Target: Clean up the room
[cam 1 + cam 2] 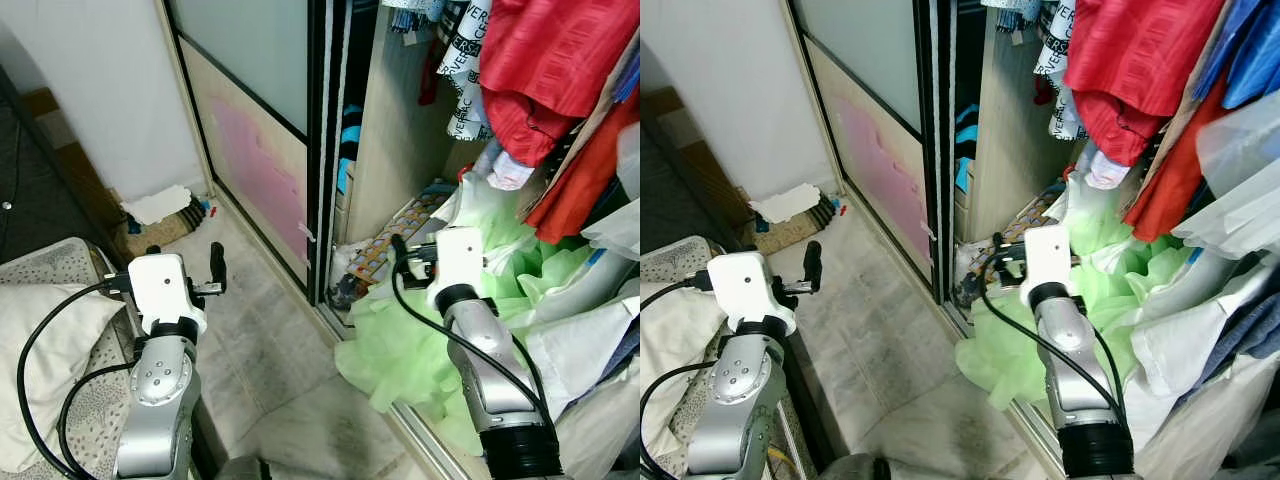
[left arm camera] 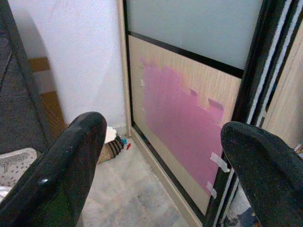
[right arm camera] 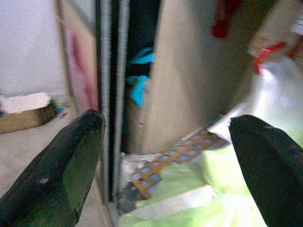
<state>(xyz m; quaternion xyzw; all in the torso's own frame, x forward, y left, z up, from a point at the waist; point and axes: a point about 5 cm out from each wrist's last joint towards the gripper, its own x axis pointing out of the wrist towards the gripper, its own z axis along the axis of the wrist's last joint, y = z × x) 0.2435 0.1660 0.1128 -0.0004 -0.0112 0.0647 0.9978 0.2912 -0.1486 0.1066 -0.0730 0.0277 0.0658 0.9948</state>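
Wardrobe [image 1: 385, 150] stands open ahead on the right, its sliding door [image 1: 260, 150] pushed leftward, with a frosted upper panel and a wood lower panel carrying a pink patch. Floor [image 1: 250, 340] of pale marble tile runs from the robot up to the door track. Clothes [image 1: 540, 70] hang inside the wardrobe at upper right, mostly red cloth, with a black-and-white lettered piece beside them. Green fabric [image 1: 410, 350] spills from the wardrobe bottom over the track onto the floor, with white cloth and plastic bags heaped just right of it. Pillow [image 1: 45, 340], white, lies on a dotted bed cover at lower left. Right arm reaches forward above the green fabric; the right gripper [image 3: 165, 156] hangs over it, pointing at the wardrobe's lower shelf area, its 2 fingers [image 3: 66, 161] spread wide with nothing between them. Left gripper [image 2: 161, 161] is raised over the floor beside the bed, aimed at the sliding door, fingers likewise wide apart and empty. Patterned board [image 1: 385, 245] of small blue and orange squares leans at the wardrobe bottom behind the green fabric. Box [image 1: 160, 215] with white paper on top sits on the floor by the far wall, next to the door's left end.
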